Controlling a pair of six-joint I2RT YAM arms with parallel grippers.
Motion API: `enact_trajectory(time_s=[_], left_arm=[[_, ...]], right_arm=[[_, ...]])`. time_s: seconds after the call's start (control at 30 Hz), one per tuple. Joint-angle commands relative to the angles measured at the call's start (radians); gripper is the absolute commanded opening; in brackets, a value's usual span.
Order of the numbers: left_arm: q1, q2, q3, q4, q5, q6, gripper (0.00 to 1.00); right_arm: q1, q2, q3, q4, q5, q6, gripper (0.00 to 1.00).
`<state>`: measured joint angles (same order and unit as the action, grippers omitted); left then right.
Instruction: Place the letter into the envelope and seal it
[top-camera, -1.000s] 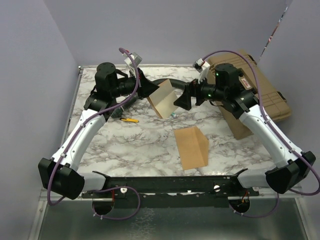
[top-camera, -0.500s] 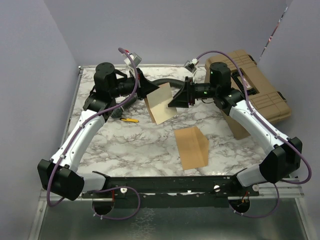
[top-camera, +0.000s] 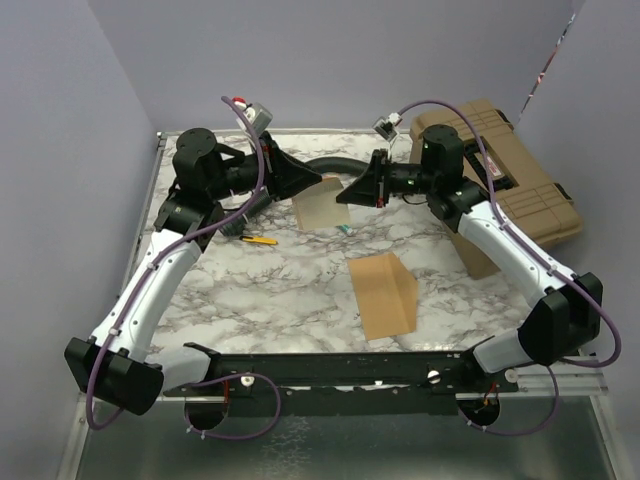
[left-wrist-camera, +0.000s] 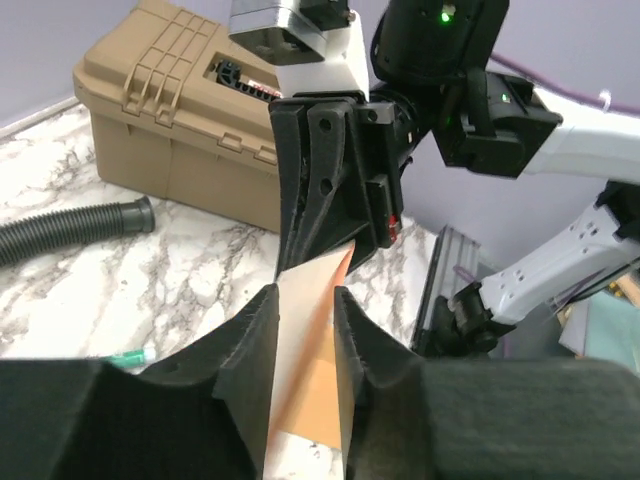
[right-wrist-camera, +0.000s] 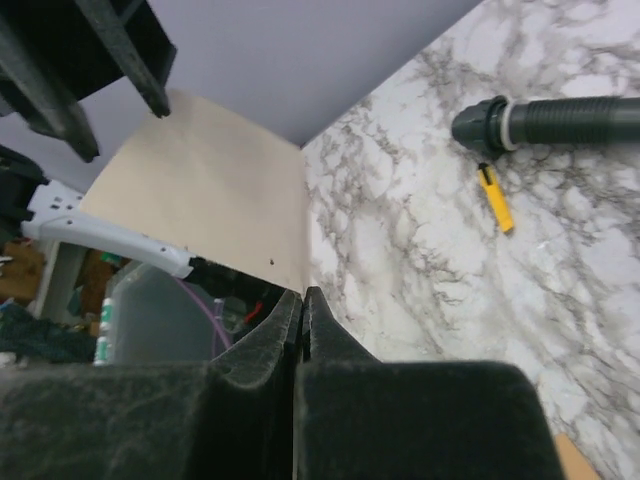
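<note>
The letter (top-camera: 318, 206), a pale peach-tan sheet, hangs in the air over the back middle of the table, between my two grippers. My right gripper (top-camera: 341, 196) is shut on its right edge; in the right wrist view the fingertips (right-wrist-camera: 302, 296) pinch the corner of the letter (right-wrist-camera: 210, 190). My left gripper (left-wrist-camera: 305, 292) has its jaws apart, and the letter (left-wrist-camera: 308, 345) passes loosely through the gap. The envelope (top-camera: 385, 292), darker brown with its flap folded up along the right side, lies flat on the marble in front of the arms.
A tan hard case (top-camera: 522, 186) stands at the back right. A black corrugated hose (top-camera: 330, 163) lies along the back of the table under the grippers. A yellow utility knife (top-camera: 260, 240) lies left of centre. The black rail (top-camera: 330, 372) runs along the near edge.
The right gripper moved in and shut on the letter's right edge. The left jaws have parted and the left arm has risen a little. The letter now hangs flatter.
</note>
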<state>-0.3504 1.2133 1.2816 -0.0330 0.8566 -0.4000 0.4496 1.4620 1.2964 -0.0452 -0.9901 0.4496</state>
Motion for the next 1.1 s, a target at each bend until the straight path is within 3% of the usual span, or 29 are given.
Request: enact_trajectory(time_s=[0.0,0.07,0.13,0.33,0.4,0.53,0.77,0.93,1.07], left_arm=[[0.012,-0.047,0.057,-0.051,-0.122,0.052,0.56],[0.012,-0.071,0.074,-0.067,-0.179,0.08,0.8],[0.013,-0.092,0.091,-0.067,-0.228,0.097,0.9],[0.013,-0.081,0.137,-0.037,-0.463,-0.004,0.96],[0.012,-0.056,0.148,-0.02,-0.473,-0.055,0.98],[0.013,0.022,0.183,-0.009,-0.317,-0.108,0.99],[0.011,0.071,0.137,0.02,0.14,-0.081,0.99],[0.009,0.051,0.091,0.024,0.266,-0.046,0.97],[-0.04,0.044,0.046,0.03,0.289,-0.016,0.95]], right_arm=[[-0.009,-0.073,0.015,-0.045,0.197,-0.125,0.0],[-0.008,-0.109,0.028,-0.082,0.289,-0.206,0.0],[-0.008,-0.14,0.036,-0.106,0.359,-0.289,0.01],[-0.008,-0.19,0.07,-0.149,0.418,-0.537,0.0],[-0.008,-0.191,0.087,-0.188,0.392,-0.606,0.01],[-0.008,-0.211,0.089,-0.215,0.329,-0.68,0.0],[-0.008,-0.218,0.152,-0.268,0.147,-0.65,0.0],[-0.008,-0.194,0.23,-0.323,0.034,-0.594,0.0],[-0.009,-0.15,0.288,-0.353,-0.04,-0.533,0.0]])
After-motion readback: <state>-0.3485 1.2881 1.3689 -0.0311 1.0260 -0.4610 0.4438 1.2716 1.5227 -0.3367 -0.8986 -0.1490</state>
